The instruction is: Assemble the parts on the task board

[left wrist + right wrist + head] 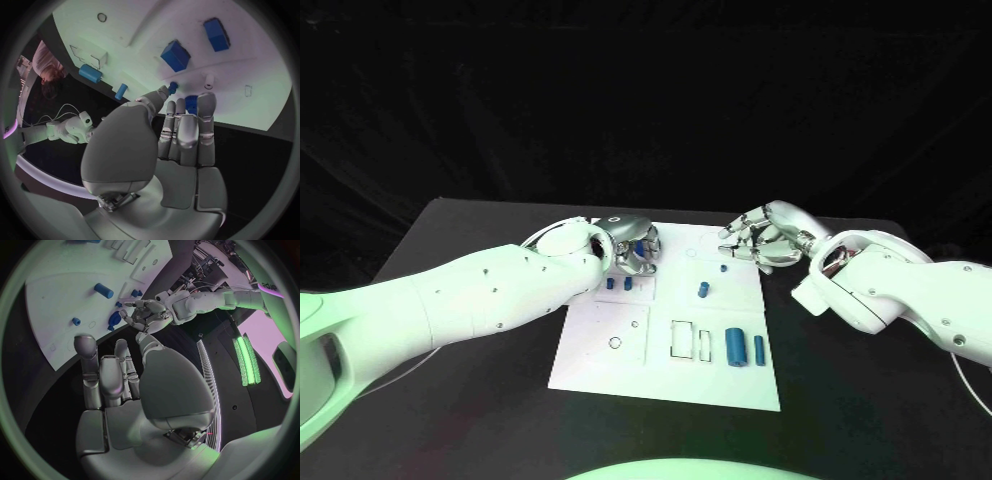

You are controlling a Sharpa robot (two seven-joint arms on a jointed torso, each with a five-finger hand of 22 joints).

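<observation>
- Blue part [191, 103] sits at the fingertips [206, 100] of the left hand [629, 246], over the far left corner of the white task board [610, 365]; the thumb reaches toward a smaller blue piece [173, 86] beside it, and I cannot tell whether the part is truly pinched or only touched
- If the hold is as shallow as it looks, the part could slip or tip while being carried and drop onto the board away from its seat
- Two blue blocks [619, 284] stand on the board just beside that hand; a sideways sweep of the fingers or wrist could knock them askew
- The right hand [764, 240] hovers over the far right edge of the board with its fingers loosely curled and nothing visible in them; lowering it blind could nudge the small blue peg [704, 291] standing near the board's middle
- Two blue cylinders [744, 349] lie side by side near the right edge of the board, well apart from both hands; being round, they would likely roll off if the board were jolted
- The board seems to rest loose on the black table [473, 330], so a hard press while seating a part could shift it and spoil the alignment of every open slot
- The hands face each other across the far edge, so both moving inward at once risks a collision
</observation>
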